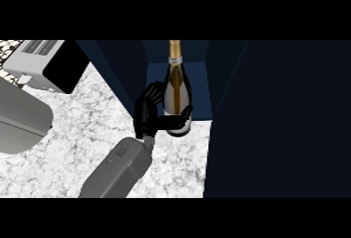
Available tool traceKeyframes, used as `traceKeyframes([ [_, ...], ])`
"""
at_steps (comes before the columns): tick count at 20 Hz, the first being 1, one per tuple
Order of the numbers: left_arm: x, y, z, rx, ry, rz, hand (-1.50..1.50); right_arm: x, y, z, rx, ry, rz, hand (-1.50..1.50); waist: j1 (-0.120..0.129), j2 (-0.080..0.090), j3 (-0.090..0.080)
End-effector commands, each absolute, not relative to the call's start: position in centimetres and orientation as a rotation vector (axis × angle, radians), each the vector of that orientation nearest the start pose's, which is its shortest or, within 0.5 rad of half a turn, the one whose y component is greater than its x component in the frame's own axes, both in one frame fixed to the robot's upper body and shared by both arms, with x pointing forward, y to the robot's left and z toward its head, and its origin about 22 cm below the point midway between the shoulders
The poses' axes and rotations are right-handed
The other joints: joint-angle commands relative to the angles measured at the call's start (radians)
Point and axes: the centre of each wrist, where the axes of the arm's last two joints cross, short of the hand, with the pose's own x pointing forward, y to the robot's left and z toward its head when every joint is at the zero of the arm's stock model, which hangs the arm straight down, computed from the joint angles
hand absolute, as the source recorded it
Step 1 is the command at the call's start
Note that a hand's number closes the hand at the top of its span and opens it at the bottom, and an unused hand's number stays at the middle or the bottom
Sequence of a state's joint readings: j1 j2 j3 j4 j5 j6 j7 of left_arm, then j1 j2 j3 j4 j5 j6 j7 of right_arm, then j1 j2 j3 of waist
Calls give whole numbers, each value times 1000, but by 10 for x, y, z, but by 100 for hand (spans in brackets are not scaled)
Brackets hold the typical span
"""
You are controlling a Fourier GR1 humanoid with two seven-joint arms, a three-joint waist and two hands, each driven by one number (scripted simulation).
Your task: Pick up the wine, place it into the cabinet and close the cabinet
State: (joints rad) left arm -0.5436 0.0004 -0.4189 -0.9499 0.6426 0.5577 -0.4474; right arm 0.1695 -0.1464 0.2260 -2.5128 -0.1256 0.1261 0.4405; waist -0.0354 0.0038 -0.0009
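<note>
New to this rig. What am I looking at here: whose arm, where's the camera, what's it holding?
There is one picture, taken from the robot's head and looking steeply down at a kitchen counter with a white speckled top. The grey forearm coming up from the lower edge ends in a black hand. It is the only hand in view, and which side it belongs to cannot be told from this picture. Its fingers and thumb are curled round the lower part of a wine bottle, which has a gold neck and is at the opening of a dark blue cabinet. The large dark panel at the right looks like the cabinet's open door. A grey and black appliance sits at the upper left.
</note>
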Motion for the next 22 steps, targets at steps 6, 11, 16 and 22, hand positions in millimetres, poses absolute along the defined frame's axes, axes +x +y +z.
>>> traceKeyframes([
  [6,347,84,-16,-101,-1597,320,150,93,-218,201,365,-1925,318,-150,-9,0,0],
  [11,361,86,-11,-121,-1585,313,150,90,-221,205,375,-1914,341,-150,-1,0,0],
  [16,378,75,12,-89,-1583,353,150,93,-220,197,393,-1903,348,-150,-18,0,1],
  [22,401,83,19,-72,-1597,344,150,108,-213,193,398,-1918,321,-150,-14,7,0],
])
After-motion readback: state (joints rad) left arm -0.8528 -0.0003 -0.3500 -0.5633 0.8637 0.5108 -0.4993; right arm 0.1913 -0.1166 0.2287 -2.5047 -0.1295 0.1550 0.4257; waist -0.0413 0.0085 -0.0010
